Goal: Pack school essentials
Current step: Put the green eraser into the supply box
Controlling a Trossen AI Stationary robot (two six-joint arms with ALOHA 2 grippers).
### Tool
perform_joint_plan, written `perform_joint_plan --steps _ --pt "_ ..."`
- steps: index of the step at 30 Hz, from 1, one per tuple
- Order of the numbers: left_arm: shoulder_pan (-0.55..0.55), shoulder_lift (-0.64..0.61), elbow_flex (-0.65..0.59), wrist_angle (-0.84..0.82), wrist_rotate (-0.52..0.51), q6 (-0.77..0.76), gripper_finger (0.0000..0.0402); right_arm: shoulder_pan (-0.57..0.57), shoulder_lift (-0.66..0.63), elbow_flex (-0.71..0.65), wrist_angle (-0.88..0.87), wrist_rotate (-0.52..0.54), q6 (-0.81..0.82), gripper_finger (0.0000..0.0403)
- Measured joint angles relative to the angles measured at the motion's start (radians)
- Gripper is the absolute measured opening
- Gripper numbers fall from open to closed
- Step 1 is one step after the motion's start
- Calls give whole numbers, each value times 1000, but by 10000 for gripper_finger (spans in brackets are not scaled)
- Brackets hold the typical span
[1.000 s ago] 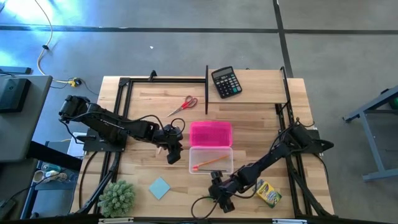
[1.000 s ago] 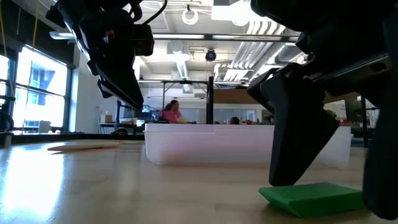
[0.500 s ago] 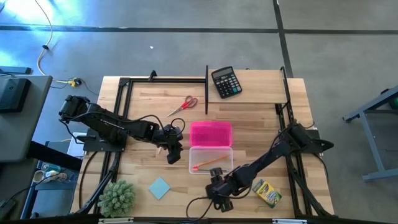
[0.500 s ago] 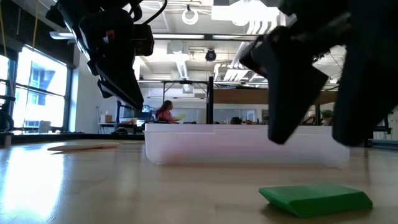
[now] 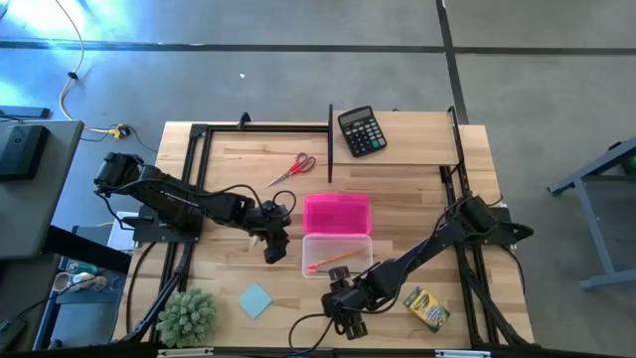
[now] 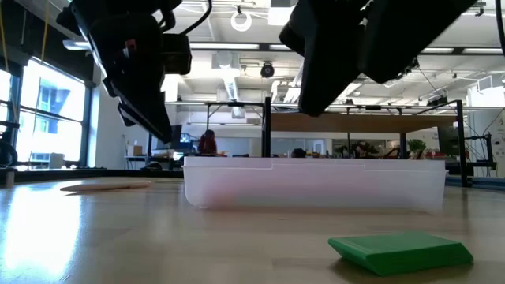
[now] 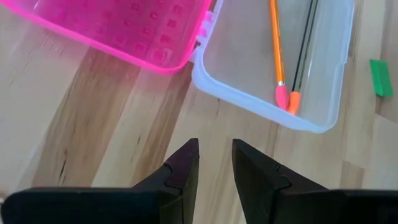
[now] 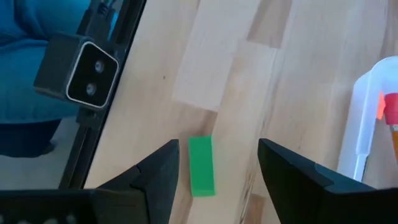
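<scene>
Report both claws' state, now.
Left claw: nearly closed, holding nothing.
Right claw: open, empty, above the green eraser.

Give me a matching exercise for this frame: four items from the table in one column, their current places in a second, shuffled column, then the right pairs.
Items:
1. orange pencil
2. green eraser
3. red-handled scissors
4. yellow-green crayon box

Places:
A. on the table beside the right arm, near the front edge
B. bare wood beyond the pink lid, left of the calculator
C. inside the clear tray
D. flat on the wood under the open right gripper

Pairs: 1-C, 2-D, 3-B, 4-A
</scene>
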Motion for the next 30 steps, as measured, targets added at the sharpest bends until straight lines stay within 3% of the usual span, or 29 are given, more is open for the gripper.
perform_joint_plan --steps 11,30 --pt "0 0 0 -42 0 10 86 -20 79 0 -3 -93 33 209" --pt "7 0 0 -38 -3 16 86 14 136 4 -17 -39 -50 209"
